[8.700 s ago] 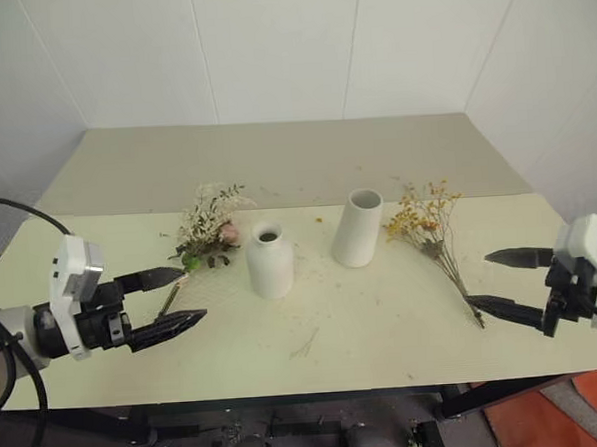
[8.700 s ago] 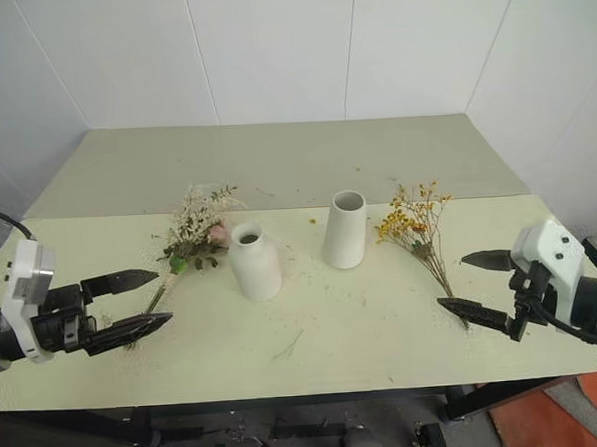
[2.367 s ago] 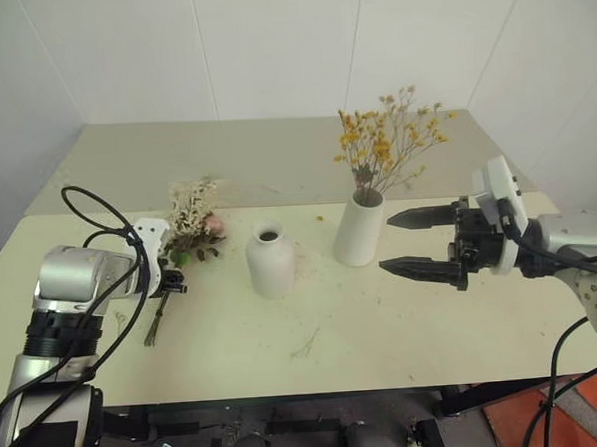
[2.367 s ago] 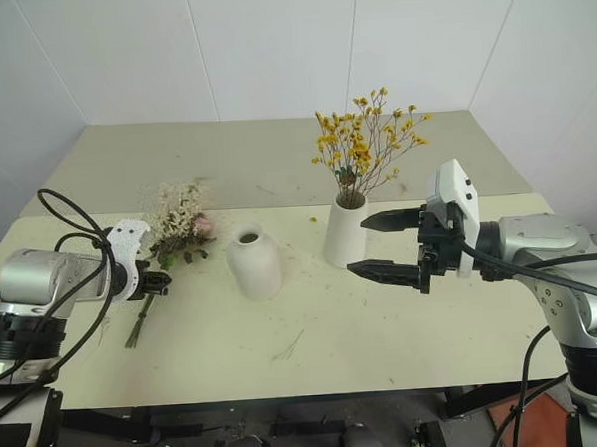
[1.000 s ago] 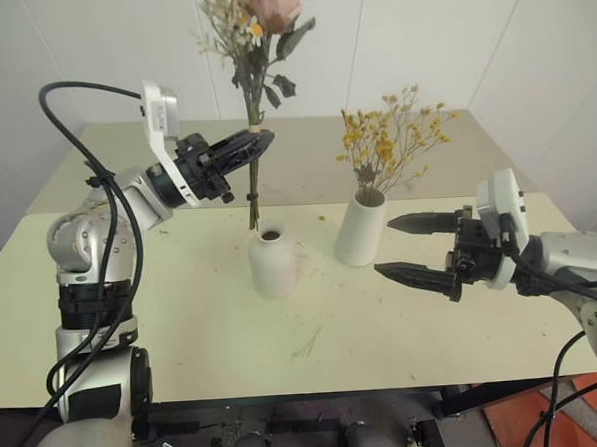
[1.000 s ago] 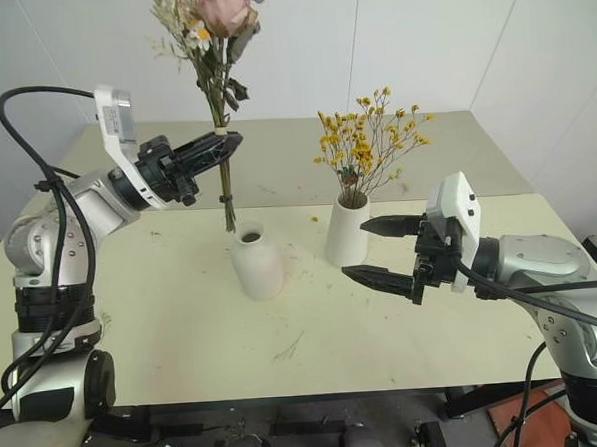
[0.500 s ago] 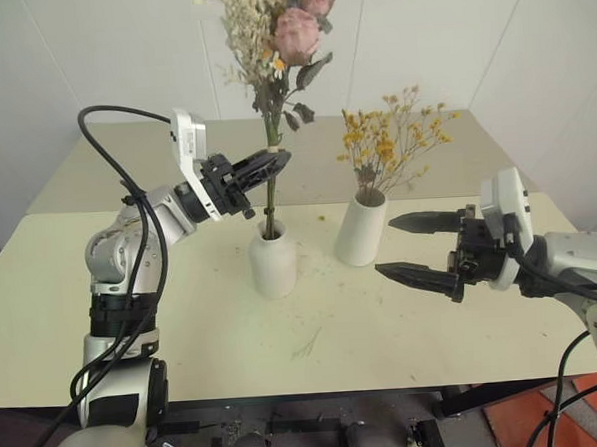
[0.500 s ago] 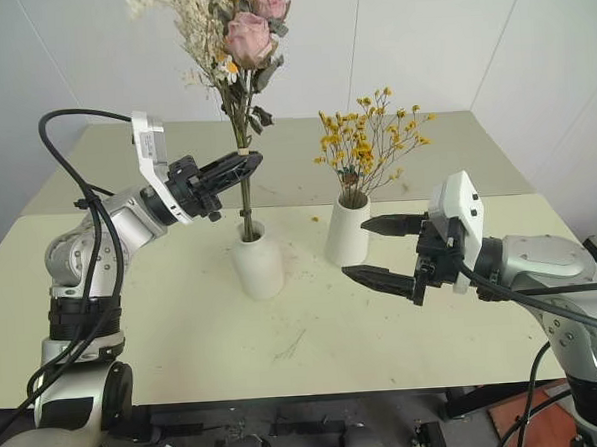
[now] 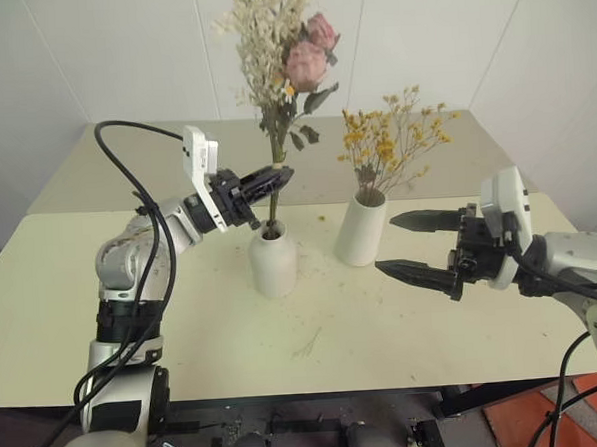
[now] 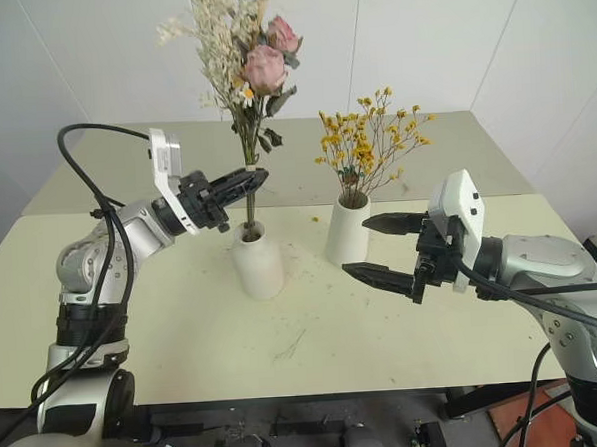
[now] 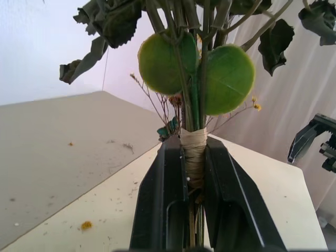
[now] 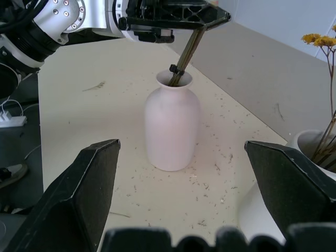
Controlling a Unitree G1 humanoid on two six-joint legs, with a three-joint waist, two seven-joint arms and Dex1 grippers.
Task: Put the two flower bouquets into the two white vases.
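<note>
while the right tool (image 10: 378, 247) hangs nearest, its two black fingers spread wide and empty high above the pale green desk (image 9: 194, 334), the work in hand belongs to the left tool (image 9: 276, 178), which is clamped tight on the twine-wrapped stems of the pink rose bouquet (image 9: 288, 59) above the rounded narrow-necked vase (image 9: 273, 263). the stem ends already sit inside the neck, as the right wrist view shows, with the bunch leaning slightly rather than plumb. to finish this well, i judge the tool should go straight down along the line of the stems, so they slide through the narrow mouth without prying against the rim and tipping the light vase; the grip should let go only once the stems bear on the bottom or the binding nears the lip, and the fingers should then part and draw back sideways, clear of the leaves, so the heavy blossom heads do not drag the bunch over. just beside it, further right, the taller cylinder vase (image 9: 360, 228) already holds the yellow-orange bouquet (image 9: 391, 143) upright, so that half looks done.
</note>
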